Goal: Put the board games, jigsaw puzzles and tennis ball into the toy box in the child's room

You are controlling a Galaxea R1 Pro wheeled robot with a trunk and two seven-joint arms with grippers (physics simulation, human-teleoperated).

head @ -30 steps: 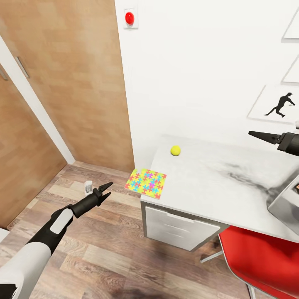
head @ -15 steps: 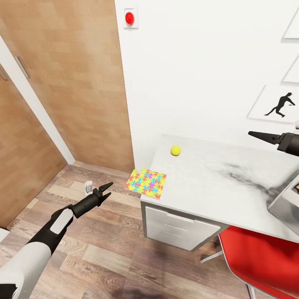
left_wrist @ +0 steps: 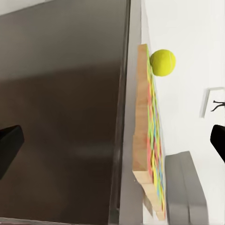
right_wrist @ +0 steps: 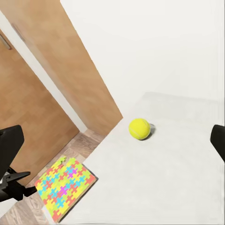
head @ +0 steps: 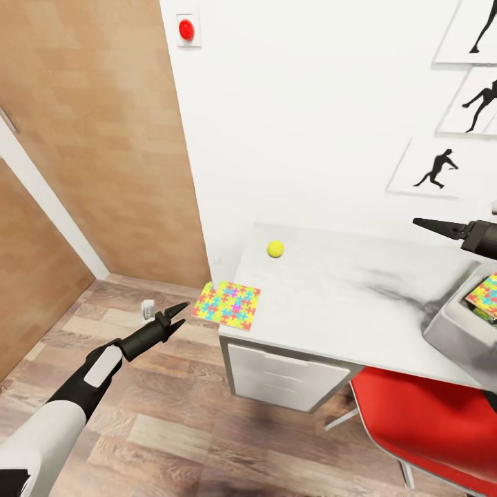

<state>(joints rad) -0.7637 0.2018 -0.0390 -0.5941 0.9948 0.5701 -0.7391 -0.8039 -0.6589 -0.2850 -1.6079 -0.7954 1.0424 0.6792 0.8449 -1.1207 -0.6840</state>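
White walls and a wood-panelled door frame the pale speckled surface [head: 331, 304], where a tennis ball [head: 275, 248] sits near the back corner. One jigsaw puzzle [head: 228, 304] hangs partly over the surface's left corner — the left wrist view shows it edge-on, a thin wooden slab. At the right edge the grey translucent toy box [head: 459, 331] holds a second jigsaw puzzle [head: 486, 295]. Left pincer [head: 176, 315] hovers over the plank floor, fingers apart, beside the overhanging puzzle. Right pincer [head: 431, 225] hangs above the surface — its fingers are wide open. A red chair [head: 421, 421] stands below.
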